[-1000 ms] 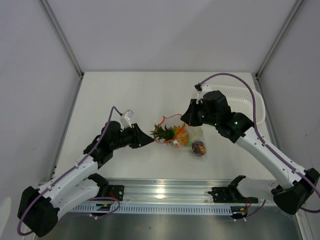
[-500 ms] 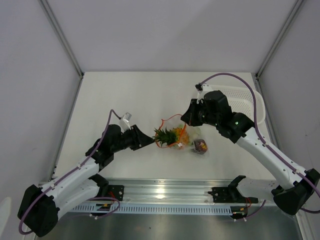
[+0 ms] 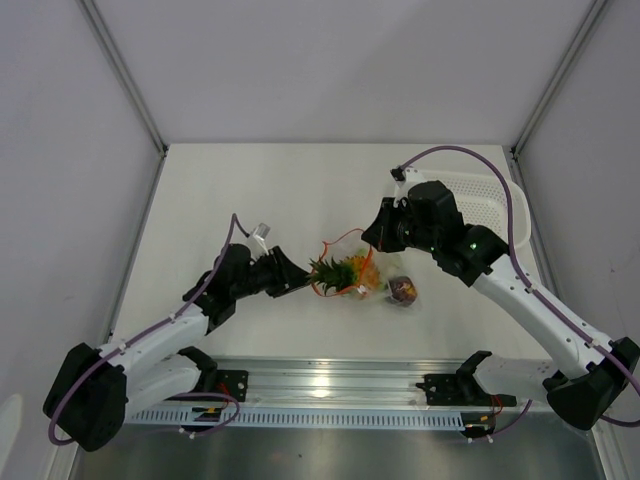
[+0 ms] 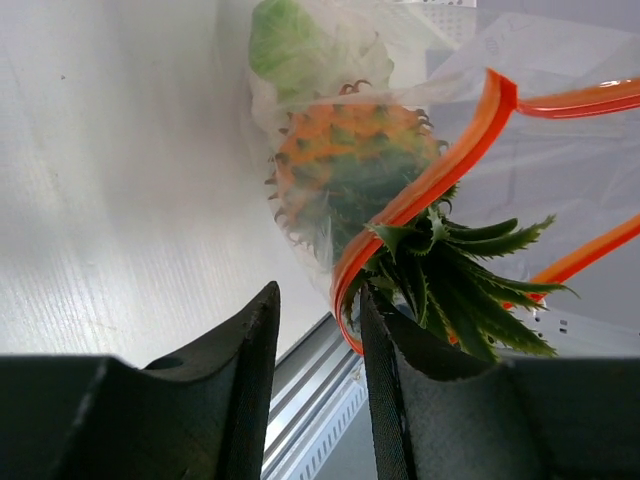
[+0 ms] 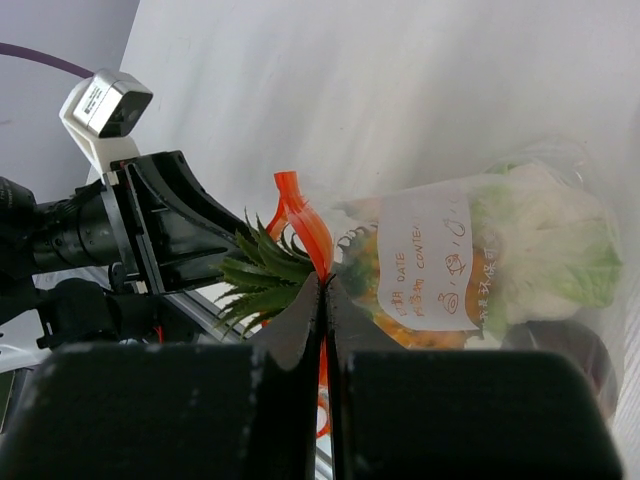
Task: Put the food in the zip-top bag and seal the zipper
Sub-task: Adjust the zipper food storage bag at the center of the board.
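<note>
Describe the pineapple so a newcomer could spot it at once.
Go to the middle of the white table, where the clear zip-top bag lies. The pineapple sits in its mouth, crown poking out toward the left end effector. It alone is orange with spiky green leaves; the dark fruit beside it is round and leafless.

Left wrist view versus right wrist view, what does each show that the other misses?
Only the left wrist view shows the red-orange zipper strip gaping open and the gap between the left fingers. Only the right wrist view shows the white handwritten label and the right fingers shut on that strip. Both share the clear crinkly plastic bag, the orange toy pineapple with its crown poking out, and the pale-green vegetable piece.
</note>
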